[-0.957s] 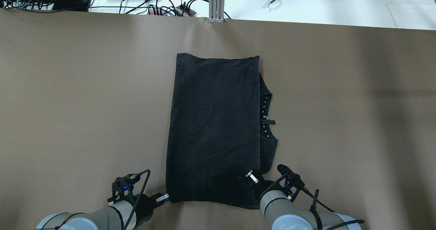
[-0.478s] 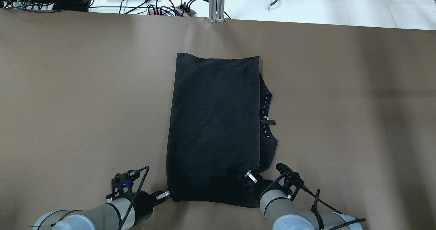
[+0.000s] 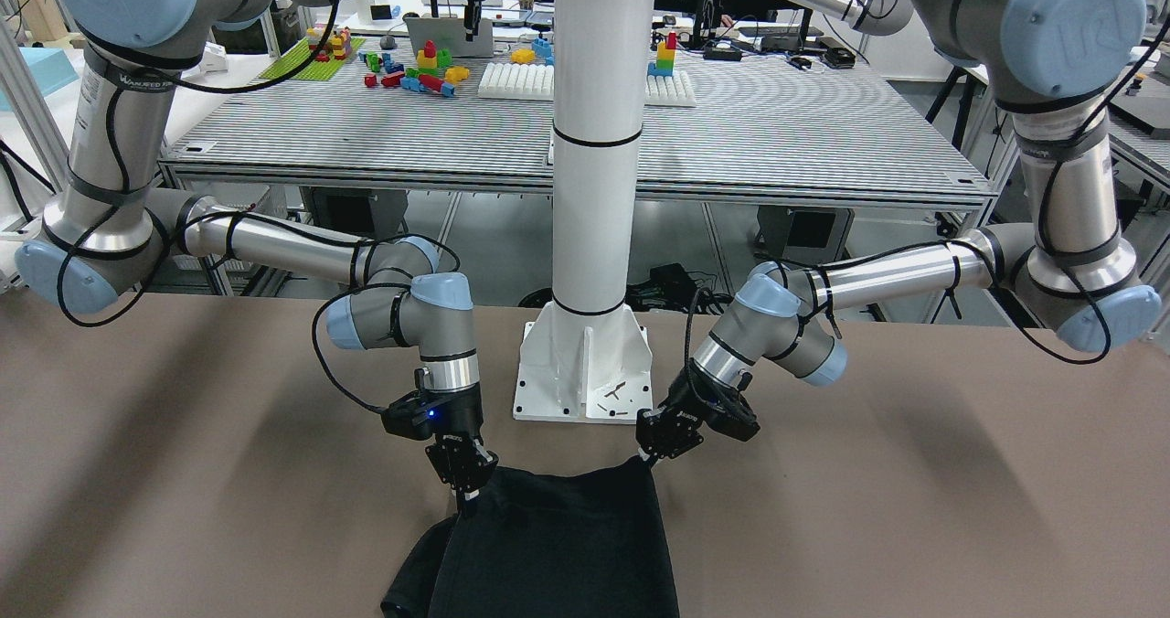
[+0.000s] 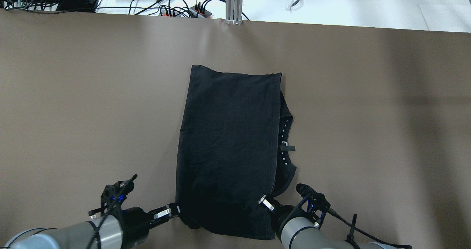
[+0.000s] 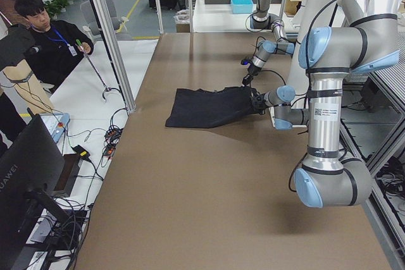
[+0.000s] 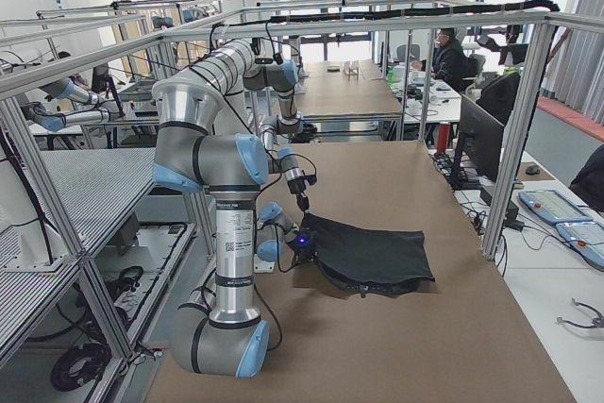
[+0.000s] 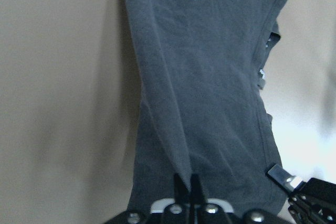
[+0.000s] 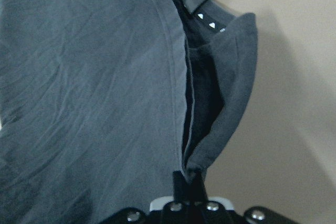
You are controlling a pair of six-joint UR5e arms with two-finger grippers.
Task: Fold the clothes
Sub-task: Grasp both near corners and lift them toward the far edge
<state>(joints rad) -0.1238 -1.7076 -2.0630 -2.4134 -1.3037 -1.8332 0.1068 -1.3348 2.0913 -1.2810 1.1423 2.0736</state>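
The brown tabletop [image 4: 92, 94] is matte and smooth and fills the overhead view. The black clothes [image 4: 228, 149] lie on it, from the centre toward 6 o'clock. They form a long folded rectangle running from 12 to 6, with a collar [image 4: 285, 131] and small label [image 4: 287, 148] showing at its 3 o'clock edge. In the front-facing view, a white base plate [image 3: 585, 371] sits on the tabletop at the clothes' 12 o'clock.
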